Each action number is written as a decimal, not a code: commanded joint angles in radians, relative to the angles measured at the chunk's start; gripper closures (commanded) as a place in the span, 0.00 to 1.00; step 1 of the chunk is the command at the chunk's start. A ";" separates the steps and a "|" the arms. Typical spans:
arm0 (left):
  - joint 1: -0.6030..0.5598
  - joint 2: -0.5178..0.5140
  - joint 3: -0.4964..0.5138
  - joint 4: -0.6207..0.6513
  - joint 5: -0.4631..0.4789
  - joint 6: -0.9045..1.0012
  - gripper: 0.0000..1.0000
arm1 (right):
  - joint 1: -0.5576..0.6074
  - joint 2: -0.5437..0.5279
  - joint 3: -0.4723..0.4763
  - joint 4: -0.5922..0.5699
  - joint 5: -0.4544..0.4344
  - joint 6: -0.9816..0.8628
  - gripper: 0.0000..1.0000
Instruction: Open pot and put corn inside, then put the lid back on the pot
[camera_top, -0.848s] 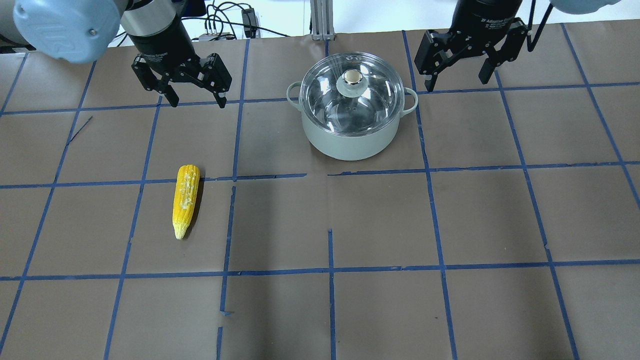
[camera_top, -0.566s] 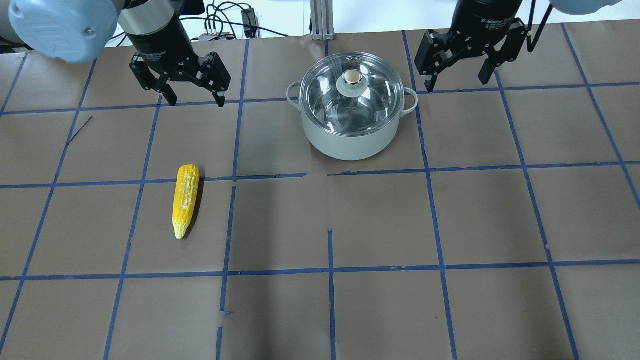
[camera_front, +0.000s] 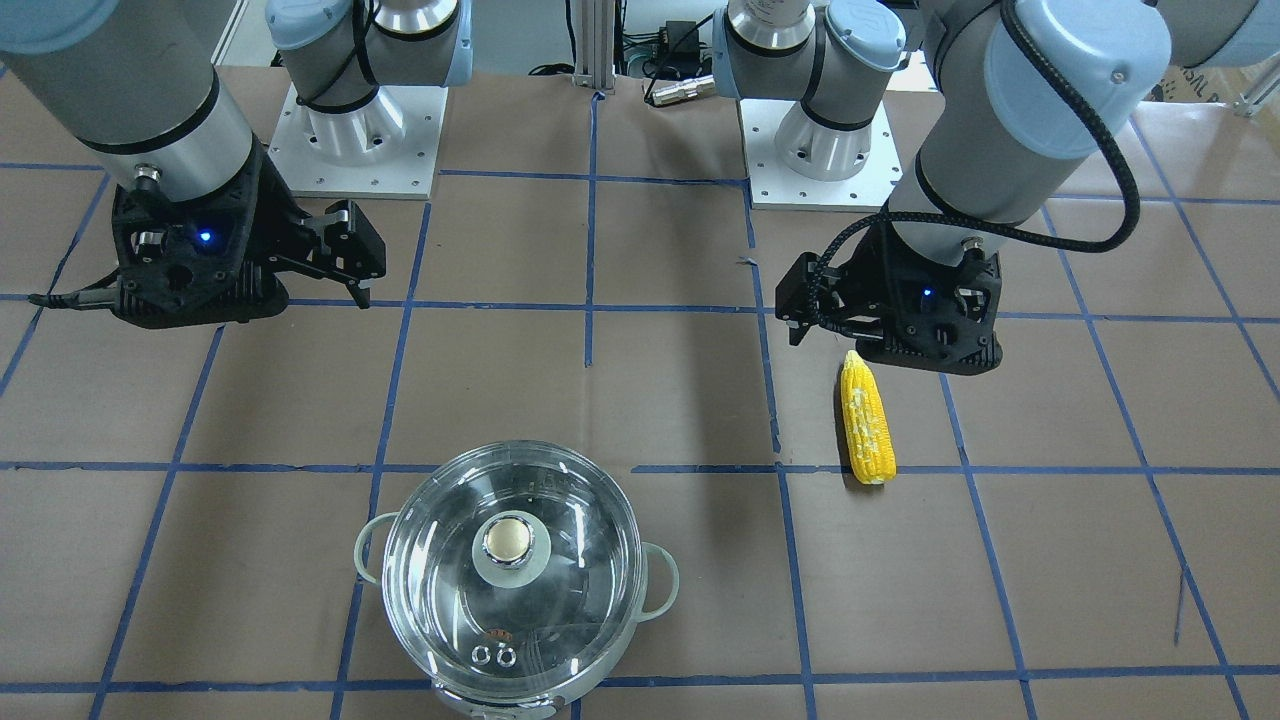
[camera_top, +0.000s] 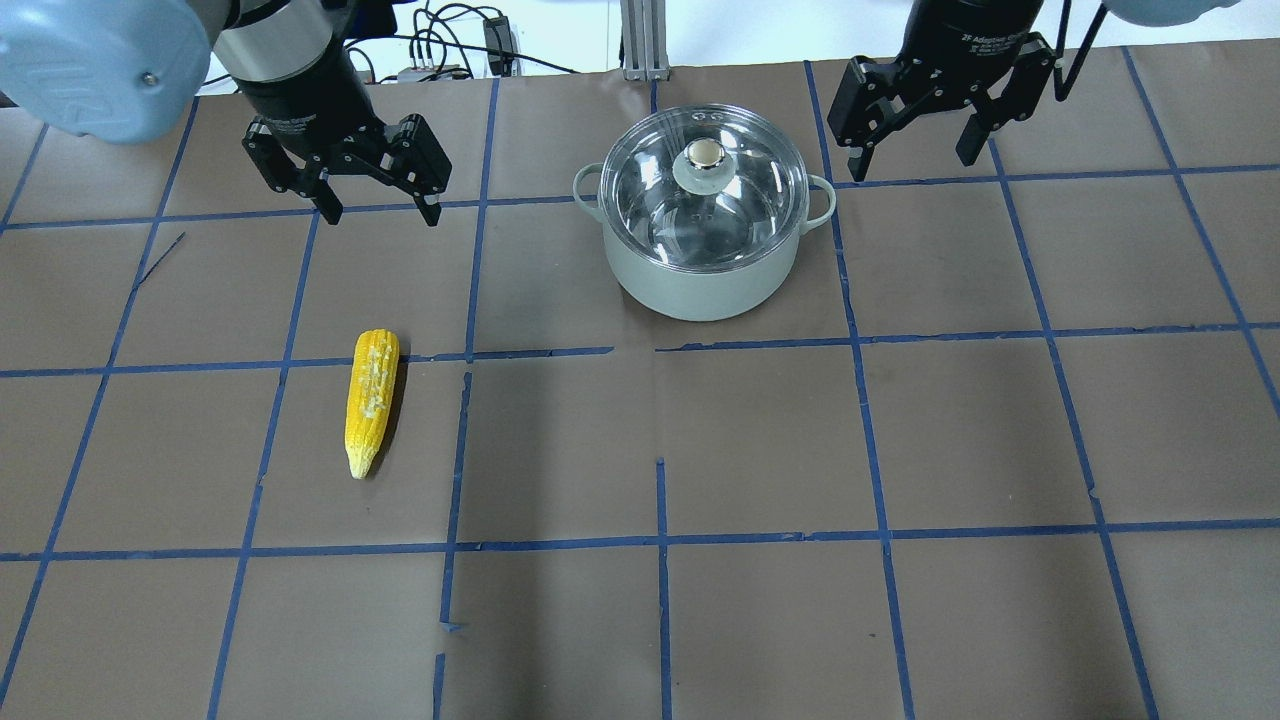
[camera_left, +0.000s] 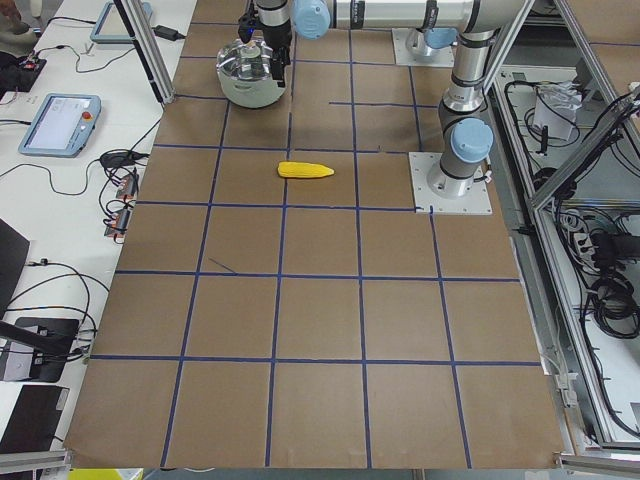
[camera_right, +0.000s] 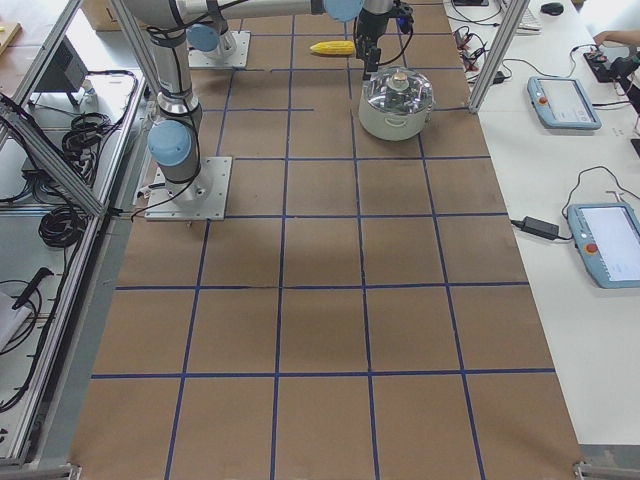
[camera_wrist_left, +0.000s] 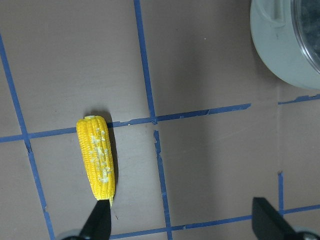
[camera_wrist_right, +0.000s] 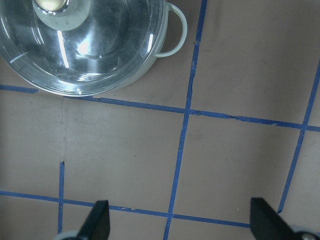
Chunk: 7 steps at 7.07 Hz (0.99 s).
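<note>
Two empty, wide-spread: left gripper (camera_top: 378, 212), right gripper (camera_top: 913, 165)

pot (camera_top: 700, 285): pale grey-green, upright, two loop handles, closed.
lid (camera_top: 745, 200): clear glass, pale metal-topped knob, seated on the pot.
corn (camera_top: 371, 400): yellow, lying flat, well apart from the pot, tapered end farther from it.

The lid (camera_top: 708, 185) sits on the pot (camera_top: 700, 285), which stands on the table (camera_top: 900, 450) near mid-width. The corn (camera_top: 371, 400) lies flat to the pot's left, well apart from it and nearer the robot. 2 grippers hang above the table: the left gripper (camera_top: 380, 212) on the corn's side, the right gripper (camera_top: 912, 165) just right of the pot.
</note>
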<state>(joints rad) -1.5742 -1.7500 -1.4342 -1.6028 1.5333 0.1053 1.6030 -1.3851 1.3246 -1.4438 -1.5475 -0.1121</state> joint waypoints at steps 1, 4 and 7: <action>0.013 -0.009 0.006 0.003 -0.005 0.022 0.00 | 0.003 0.000 0.001 -0.001 0.000 0.002 0.00; 0.193 -0.156 -0.031 0.156 -0.015 0.264 0.00 | 0.006 0.003 -0.002 -0.004 0.001 0.002 0.00; 0.197 -0.256 -0.105 0.285 -0.024 0.187 0.02 | 0.079 0.149 -0.117 -0.098 0.006 0.169 0.01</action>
<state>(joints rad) -1.3754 -1.9850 -1.4968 -1.3505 1.5148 0.3465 1.6384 -1.3154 1.2713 -1.5130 -1.5416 -0.0042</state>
